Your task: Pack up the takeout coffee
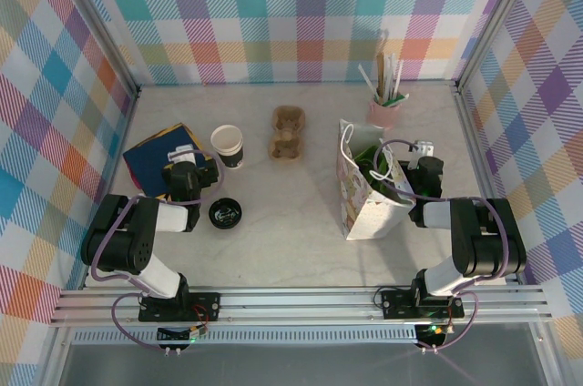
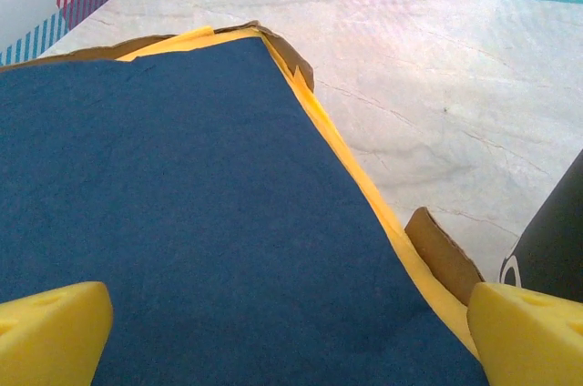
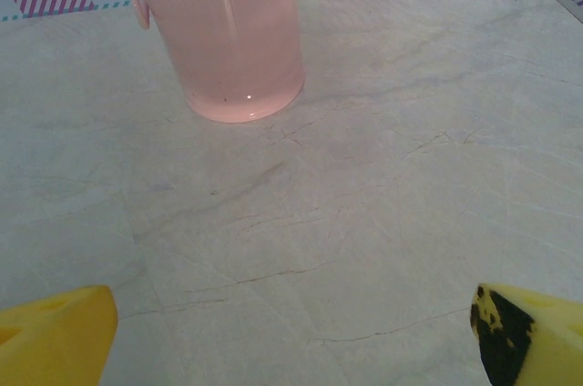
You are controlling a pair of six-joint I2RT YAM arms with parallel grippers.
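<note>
1. Left end effector [image 2: 291, 336] and right end effector [image 3: 291, 331]: both spread wide, holding nothing.
2. Takeout coffee cup [image 1: 228, 146]: lidless, well left of the paper bag [image 1: 364, 218]; its black lid [image 1: 225, 213] lies loose, also left of the bag.
3. Risk, as I judge it: squeezing the uncapped cup could crush or spill it.

A pale, marble-veined tabletop [image 1: 291, 240] forms the floor of the enclosure, evenly lit, with only soft shadows. At 12 o'clock rises a back wall [image 1: 301, 13] of pastel plaid cloth in teal, orange, pink and yellow. Matching plaid panels stand at 9 o'clock, the left wall [image 1: 41, 131], and at 3 o'clock, the right wall [image 1: 542, 104]. Aluminium posts [image 1: 94, 17] frame the far corners, and a ribbed aluminium rail [image 1: 301, 299] runs along the 6 o'clock edge.
</note>
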